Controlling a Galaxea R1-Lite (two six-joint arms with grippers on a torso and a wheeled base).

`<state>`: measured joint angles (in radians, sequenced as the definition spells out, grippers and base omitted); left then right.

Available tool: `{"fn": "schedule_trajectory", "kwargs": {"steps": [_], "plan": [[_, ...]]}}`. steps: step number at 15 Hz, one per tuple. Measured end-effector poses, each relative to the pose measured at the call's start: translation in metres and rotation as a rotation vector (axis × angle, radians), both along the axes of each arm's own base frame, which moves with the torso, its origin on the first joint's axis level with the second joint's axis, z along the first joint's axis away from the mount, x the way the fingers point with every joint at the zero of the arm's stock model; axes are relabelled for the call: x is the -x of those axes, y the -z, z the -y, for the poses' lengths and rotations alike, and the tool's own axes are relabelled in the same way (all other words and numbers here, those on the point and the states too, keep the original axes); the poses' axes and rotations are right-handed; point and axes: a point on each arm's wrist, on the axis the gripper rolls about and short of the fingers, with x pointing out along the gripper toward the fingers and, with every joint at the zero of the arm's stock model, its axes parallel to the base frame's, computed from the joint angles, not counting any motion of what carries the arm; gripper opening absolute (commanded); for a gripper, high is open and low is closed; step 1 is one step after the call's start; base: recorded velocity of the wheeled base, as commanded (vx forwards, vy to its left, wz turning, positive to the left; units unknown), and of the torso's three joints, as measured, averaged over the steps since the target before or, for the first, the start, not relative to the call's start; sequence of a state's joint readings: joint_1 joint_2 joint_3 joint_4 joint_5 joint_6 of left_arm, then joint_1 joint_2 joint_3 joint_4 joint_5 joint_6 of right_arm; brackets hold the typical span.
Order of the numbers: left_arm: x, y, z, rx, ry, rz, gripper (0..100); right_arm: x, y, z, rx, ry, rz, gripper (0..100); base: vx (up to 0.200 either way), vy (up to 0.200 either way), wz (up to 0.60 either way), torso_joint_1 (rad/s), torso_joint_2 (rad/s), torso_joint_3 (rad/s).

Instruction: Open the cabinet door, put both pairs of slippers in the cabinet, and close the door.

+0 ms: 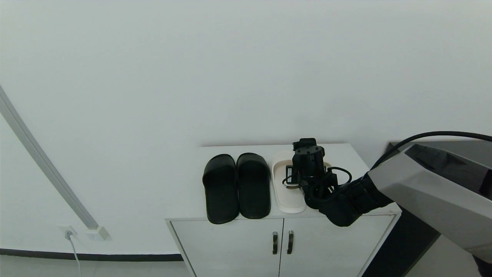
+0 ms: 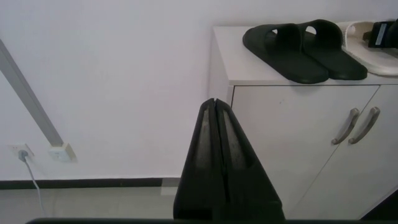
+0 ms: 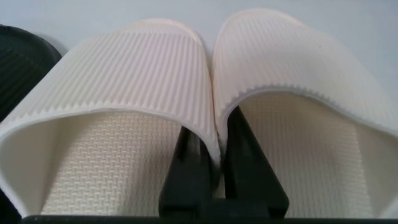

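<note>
Atop the cabinet (image 1: pixel 226 246), the white slippers (image 3: pixel 205 81) lie toward the right arm's end with their long axes running front to back, and the black slippers (image 1: pixel 236 188) are just beside them. The right pincer (image 3: pixel 214 146) has a finger inside each white slipper and seems to nip their touching strap edges together. The left pincer (image 2: pixel 214 106), closed on nothing, hangs off the cabinet's other end. Both cabinet doors are shut, hiding the inside.

2 black slippers (image 1: pixel 221 188), 2 cream slippers (image 3: pixel 124 93), 1 white cabinet (image 1: pixel 230 250) with 2 doors and 2 door handles (image 1: pixel 275 242), 1 wall socket (image 1: pixel 67 232) with 1 plug, 1 left pincer (image 2: pixel 214 106), 1 right pincer (image 3: pixel 211 134)
</note>
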<state>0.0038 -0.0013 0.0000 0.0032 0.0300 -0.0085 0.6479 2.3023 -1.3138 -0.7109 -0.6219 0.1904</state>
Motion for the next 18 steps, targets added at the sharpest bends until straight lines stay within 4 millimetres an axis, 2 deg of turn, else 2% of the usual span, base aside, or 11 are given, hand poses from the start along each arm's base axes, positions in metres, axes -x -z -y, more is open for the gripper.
{"fn": "schedule_trajectory", "kwargs": {"steps": [4, 7, 11, 14, 16, 18], "plan": [[0.0, 0.0, 0.0, 0.0, -0.002, 0.0, 0, 0.004, -0.004, 0.003, 0.002, 0.006, 0.002, 0, 0.0, 0.0, 0.0, 0.0, 0.0, 0.0], [0.0, 0.0, 0.0, 0.0, -0.003, 0.0, 0, 0.023, -0.024, 0.014, -0.001, -0.051, 0.011, 0, 0.0, 0.0, 0.0, 0.0, 0.0, 0.0], [0.0, 0.0, 0.0, 0.011, -0.005, 0.0, 0, 0.073, -0.055, 0.045, 0.023, -0.212, 0.019, 0, 0.0, 0.0, 0.0, 0.0, 0.0, 0.0], [0.0, 0.0, 0.0, 0.011, -0.005, 0.0, 0, 0.128, -0.076, 0.07, 0.012, -0.403, 0.004, 0, 0.0, 0.0, 0.0, 0.0, 0.0, 0.0], [0.0, 0.0, 0.0, 0.011, -0.005, 0.0, 0, 0.167, -0.079, 0.08, 0.009, -0.58, -0.053, 0, 0.0, 0.0, 0.0, 0.0, 0.0, 0.0], [0.0, 0.0, 0.0, 0.011, -0.005, 0.0, 0, 0.196, -0.077, 0.088, 0.017, -0.712, -0.115, 0, 0.0, 0.0, 0.0, 0.0, 0.0, 0.0]]}}
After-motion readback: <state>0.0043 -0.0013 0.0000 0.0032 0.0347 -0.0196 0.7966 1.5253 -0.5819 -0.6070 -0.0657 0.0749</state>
